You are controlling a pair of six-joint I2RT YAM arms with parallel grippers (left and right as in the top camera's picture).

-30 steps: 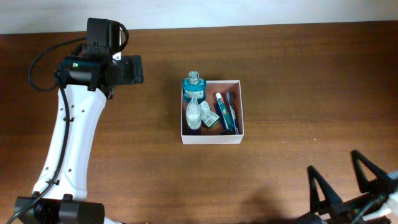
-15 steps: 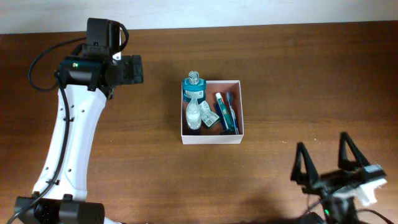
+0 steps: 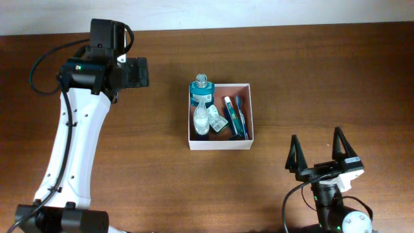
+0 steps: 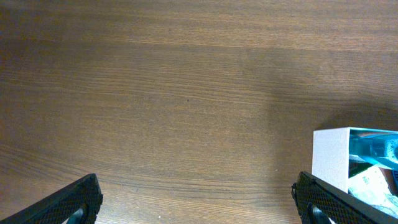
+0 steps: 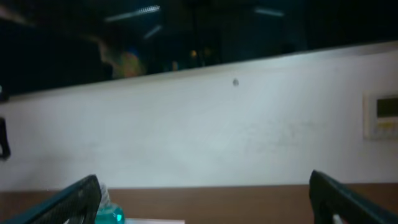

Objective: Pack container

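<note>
The container (image 3: 220,145), a square white-walled box, sits mid-table in the overhead view. Inside it lie a teal bottle (image 3: 201,90), a clear bottle (image 3: 202,120), a small packet (image 3: 218,123) and a toothpaste tube with a toothbrush (image 3: 236,116). My left gripper (image 3: 145,72) hovers open to the box's far left, empty. The left wrist view has its fingers (image 4: 74,202) wide apart over bare wood, with the container's corner (image 4: 329,155) at the right. My right gripper (image 3: 317,147) stands open and empty near the front edge, right of the box. In the right wrist view, the teal bottle (image 5: 110,214) peeks in beside the left finger (image 5: 71,202).
The left arm's white link (image 3: 71,149) runs down the table's left side, with a black cable (image 3: 39,68) looping beside it. A pale wall (image 5: 205,137) with a switch panel (image 5: 380,115) stands beyond the table's far edge.
The right arm has swung in from the bottom right corner, leftward and further onto the table, its fingers still wide. The left arm and the container's contents have not moved.
</note>
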